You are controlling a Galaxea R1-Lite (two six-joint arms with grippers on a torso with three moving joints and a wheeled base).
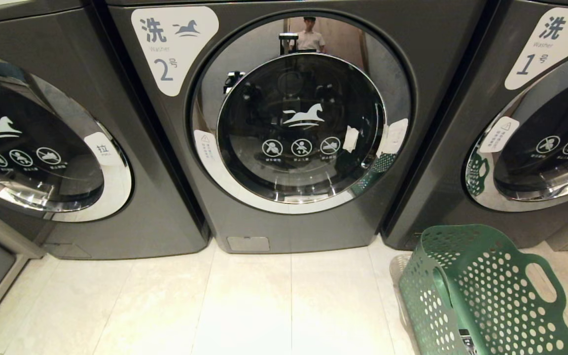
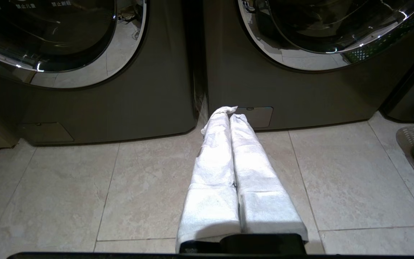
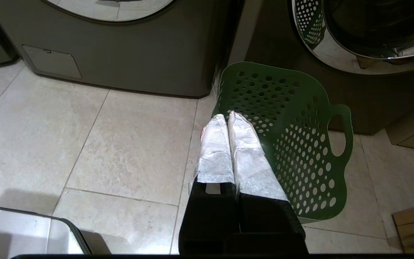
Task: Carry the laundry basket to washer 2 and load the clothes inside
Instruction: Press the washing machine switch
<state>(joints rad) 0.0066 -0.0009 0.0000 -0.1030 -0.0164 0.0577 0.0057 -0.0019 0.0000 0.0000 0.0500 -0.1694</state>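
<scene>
Pale cream stone tiles [image 1: 244, 305], marbled and divided by thin grout lines, formed the floor before a row of three dark grey front-loading machines. Washer 2 [image 1: 284, 123] stood in the middle, its white label [image 1: 173, 47] showing a horse and the numeral 2; its round door [image 1: 300, 129], ringed in chrome with dark glass, was closed. A small rectangular access flap [image 1: 248, 243] sat low on its front panel. A like machine labelled 1 [image 1: 525, 123] stood to its right, and a third machine with no number in view [image 1: 52, 143] to its left, both doors also closed. A person's reflection [image 1: 309, 35] appeared in the chrome ring of washer 2.

The laundry basket [image 1: 481, 291], green plastic pierced all over by round holes, with a cut-out handle [image 1: 540, 282] in its wall, rested on the floor at the right, in front of the machine labelled 1. Its interior appeared bare in the right wrist view, with no cloth visible inside.

The left gripper [image 2: 228, 111], its fingers [image 2: 214, 158] wrapped in white cloth, was pressed fully together and held nothing; it pointed at the foot of washer 2. The right gripper [image 3: 225, 117], likewise wrapped in white, was fully closed and empty, its tips over the basket's near rim; whether they touched it could not be told.
</scene>
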